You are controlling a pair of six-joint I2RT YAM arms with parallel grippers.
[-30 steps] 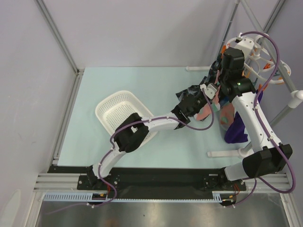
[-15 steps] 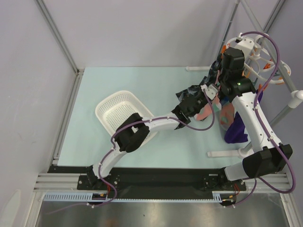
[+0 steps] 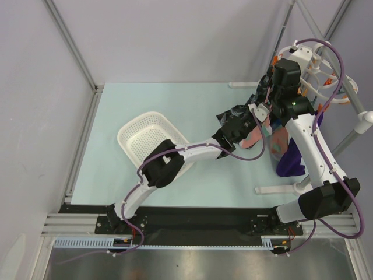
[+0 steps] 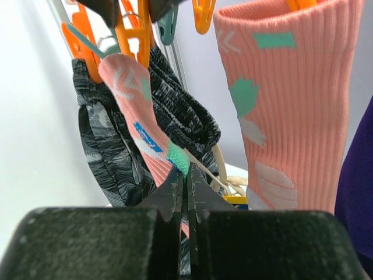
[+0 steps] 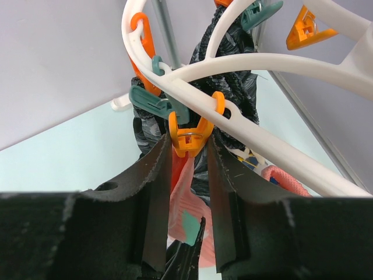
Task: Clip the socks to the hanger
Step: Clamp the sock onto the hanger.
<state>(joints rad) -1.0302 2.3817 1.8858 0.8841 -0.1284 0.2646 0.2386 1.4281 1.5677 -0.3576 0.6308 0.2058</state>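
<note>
The white ring hanger (image 5: 274, 64) hangs at the far right (image 3: 333, 87). My right gripper (image 5: 187, 146) is closed round an orange peg (image 5: 189, 135) on it, one finger on each side. A salmon sock (image 5: 183, 198) hangs from that peg. My left gripper (image 4: 186, 175) is shut on that sock's (image 4: 143, 125) edge partway down, by a green patch, just below the right one; its tips show in the right wrist view (image 5: 189, 256). A second salmon sock (image 4: 291, 105) hangs clipped to the right. In the top view both grippers meet by the hanger, the left one (image 3: 252, 119) below the right one (image 3: 269, 87).
A dark patterned cloth (image 4: 105, 134) hangs behind the held sock. A purple garment (image 3: 289, 160) hangs at the right. Spare teal pegs (image 5: 148, 99) and orange ones sit on the ring. A white basket (image 3: 148, 137) stands on the table at the left. The stand's white foot (image 3: 280, 188) lies near the right arm.
</note>
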